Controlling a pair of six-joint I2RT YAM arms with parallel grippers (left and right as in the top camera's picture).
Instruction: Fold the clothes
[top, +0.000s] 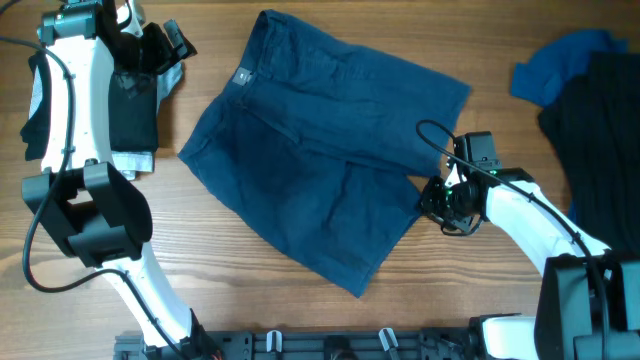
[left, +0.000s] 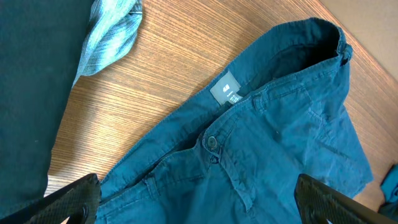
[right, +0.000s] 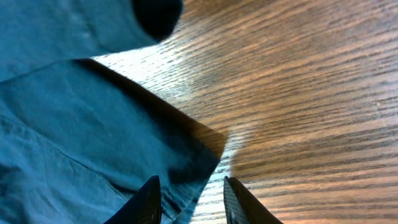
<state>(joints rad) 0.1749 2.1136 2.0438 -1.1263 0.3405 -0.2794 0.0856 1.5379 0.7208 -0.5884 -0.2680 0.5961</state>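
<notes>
The left fingers (left: 68, 202) are hanging spread wide and gripping nothing, above the desk's (top: 260, 300) left end by a black stack (top: 130, 115) and a grey garment (left: 112, 31). The shorts (top: 320, 150) are lying flat across the middle, waistband toward the far left. The right fingers (right: 146, 202) are standing partly open, straddling the shorts' hem corner without pinching it. Blue cloth (top: 555, 70) and black cloth (top: 600, 120) are lying at the right edge.

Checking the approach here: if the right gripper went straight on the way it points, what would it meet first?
Probably the hem corner of the blue shorts, right ahead of the right gripper, then the table beneath; depth is unclear.
</notes>
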